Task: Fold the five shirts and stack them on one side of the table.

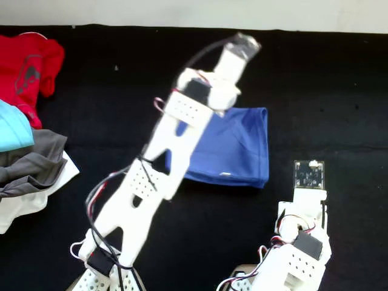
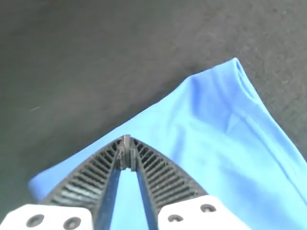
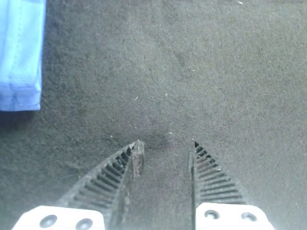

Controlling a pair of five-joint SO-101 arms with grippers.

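1. Blue shirt (image 1: 236, 145) lies folded into a flat rectangle near the middle of the black worktop (image 1: 339, 79), a little toward its right edge. I judge it the only garment folded so far.
2. Left pincer (image 2: 126, 155) hangs above the side of the blue shirt that faces the worktop's back edge. Its tips are pressed together with no cloth visible between them, so it looks free of the fabric rather than carrying it.
3. Right pincer (image 3: 165, 151) has its tips apart over bare worktop toward the front right corner. The blue shirt is well apart from it, so it is probably parked there to leave the fold undisturbed.
4. Red shirt (image 1: 24, 66), light blue shirt (image 1: 12, 127), grey shirt (image 1: 36, 160) and white shirt (image 1: 27, 203) sit crumpled and overlapping at the left edge, not yet folded.
5. Stacking seems not yet begun; the folded shirt's spot may become the stack site.
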